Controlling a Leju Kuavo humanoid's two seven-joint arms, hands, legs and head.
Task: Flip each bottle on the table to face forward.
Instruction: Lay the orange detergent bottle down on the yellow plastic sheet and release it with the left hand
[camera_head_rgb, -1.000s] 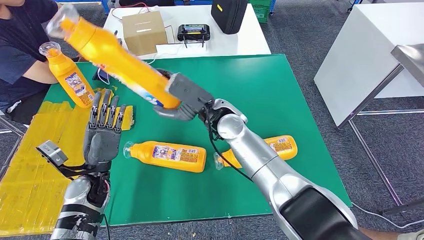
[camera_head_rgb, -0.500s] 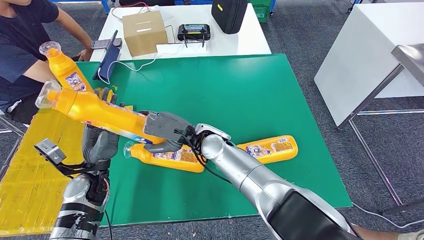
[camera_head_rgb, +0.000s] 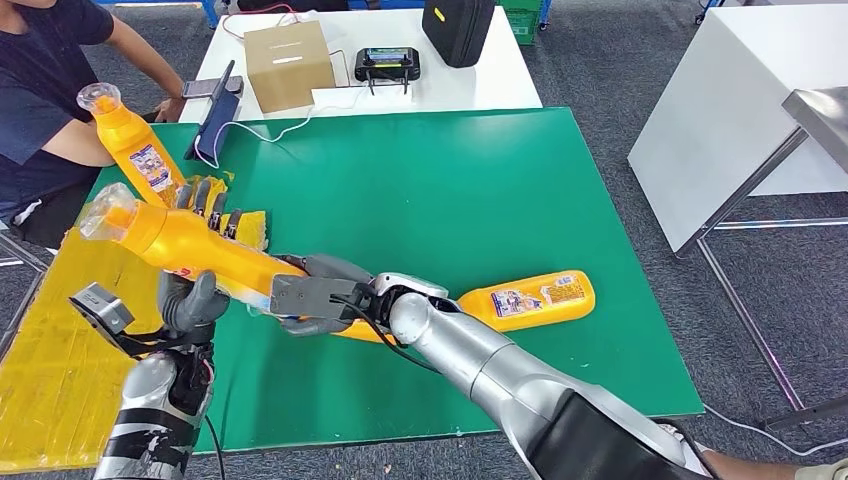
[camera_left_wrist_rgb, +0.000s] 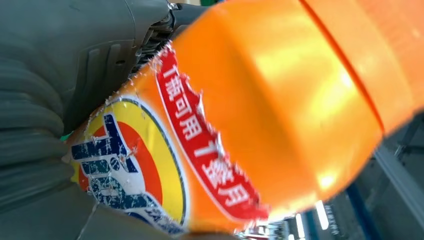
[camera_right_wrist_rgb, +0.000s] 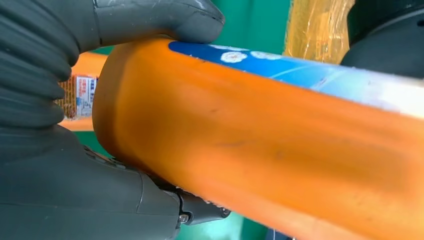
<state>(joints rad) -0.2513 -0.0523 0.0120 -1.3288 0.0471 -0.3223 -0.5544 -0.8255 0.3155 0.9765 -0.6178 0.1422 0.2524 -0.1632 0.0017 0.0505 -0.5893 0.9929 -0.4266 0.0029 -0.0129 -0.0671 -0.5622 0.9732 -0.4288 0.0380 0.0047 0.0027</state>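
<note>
The right robot hand (camera_head_rgb: 312, 302) grips the base of an orange bottle (camera_head_rgb: 190, 245), holding it tilted above the near left of the green worktop (camera_head_rgb: 450, 190) — cap end up and to the left. The left robot hand (camera_head_rgb: 195, 285) sits just under the bottle's middle, touching it — whether it grips, I cannot tell.

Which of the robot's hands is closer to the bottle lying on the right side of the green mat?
Right. The right hand is nearer the lying bottle, gripping the base of another bottle; the left hand is farther off, under that bottle.
</note>
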